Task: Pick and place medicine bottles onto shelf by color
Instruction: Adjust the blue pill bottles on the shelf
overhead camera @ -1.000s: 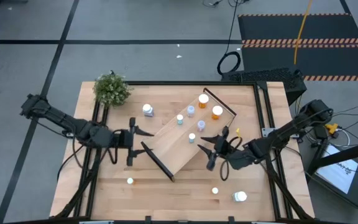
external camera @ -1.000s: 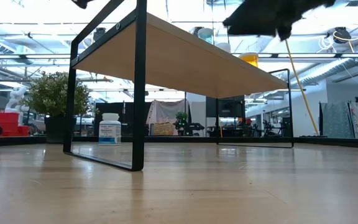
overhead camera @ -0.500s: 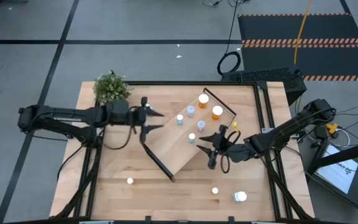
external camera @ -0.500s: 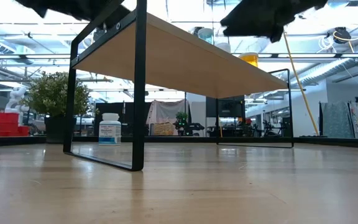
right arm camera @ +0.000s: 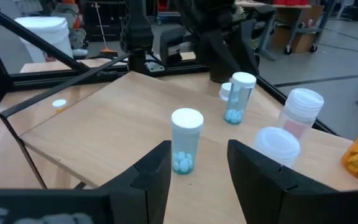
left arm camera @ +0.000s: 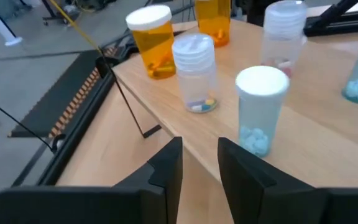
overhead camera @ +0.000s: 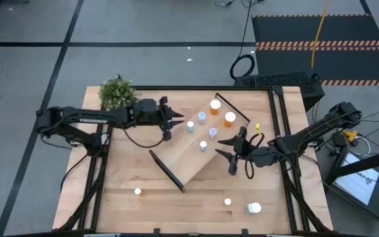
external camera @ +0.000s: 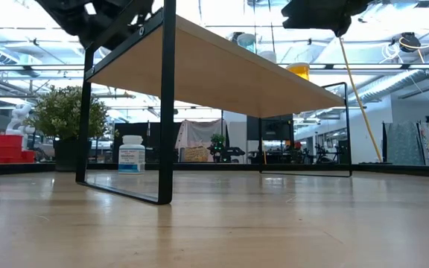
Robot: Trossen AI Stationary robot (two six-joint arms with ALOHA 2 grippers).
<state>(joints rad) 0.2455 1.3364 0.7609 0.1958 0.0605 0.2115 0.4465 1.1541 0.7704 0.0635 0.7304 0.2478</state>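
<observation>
Bottles [overhead camera: 191, 126] stand upright on the shelf [overhead camera: 196, 155]. We note the left hand [overhead camera: 171, 122] nearest, narrowly parted, empty; the right hand [overhead camera: 227, 153] half-open, empty.

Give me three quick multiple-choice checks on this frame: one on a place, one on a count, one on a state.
1. Where does the plant stand?
A. middle of the table
B. table corner on the left arm's side
C. table edge beside the right arm

2. How many orange bottles are on the shelf?
A. one
B. two
C. four

3. How do the bottles on the shelf sit?
A. upright, caps on
B. lying on their sides
C. stacked in pairs

Key:
1. B, the high view shows it at that corner.
2. B, two orange bodies stand near the shelf's far end.
3. A, the left wrist view shows each standing with its cap on.
</observation>
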